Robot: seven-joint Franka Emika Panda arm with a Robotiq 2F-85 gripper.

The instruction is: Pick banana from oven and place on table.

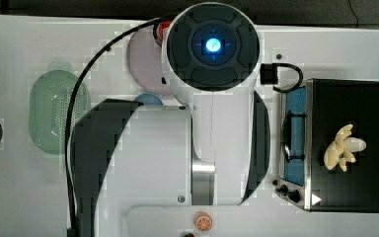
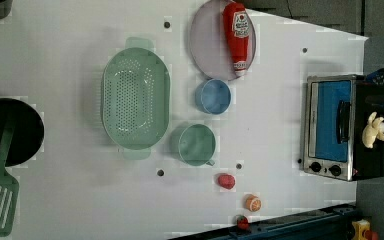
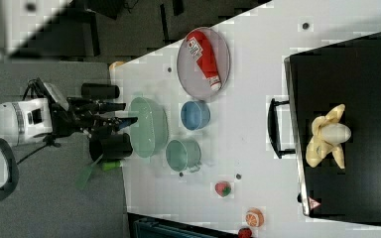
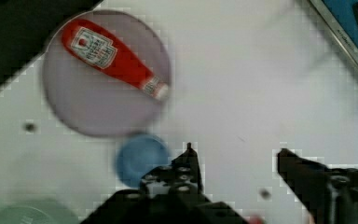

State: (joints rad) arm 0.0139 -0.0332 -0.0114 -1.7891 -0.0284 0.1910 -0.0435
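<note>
Spreading under everything you have the bench (image 2: 280,100), a flat matte white slab dotted with small dark round holes. Your arm (image 1: 212,98) comes next, glossy white shells with dark joints and a round cap with a blue light, covering the middle of the top view. The oven (image 1: 345,148) is a black box with a silver-framed front, bluish glass door, metal handle and dark knobs; it stands at the bench's edge on the top view's right. The door looks shut.

The colander (image 2: 136,97) is a pale green oval basin, its floor pricked with fine holes. Above it in the left view lies a round greyish plate (image 2: 205,45) carrying a glossy red ketchup bottle (image 2: 237,35) on its side. A green mug (image 2: 196,144) and a smaller blue cup (image 2: 213,96) stand between the colander and the oven.

The end effector (image 4: 235,163) has black, angular fingers (image 4: 189,163) standing clearly apart, with nothing between them, above the bare bench near the blue cup.

The banana (image 1: 344,147), a stubby pale cream-yellow bunch with one whitish tip, lies on the oven's flat black roof, not inside it.

Smallest are an orange slice (image 2: 253,202) and a strawberry (image 2: 225,181) near the bench edge.
</note>
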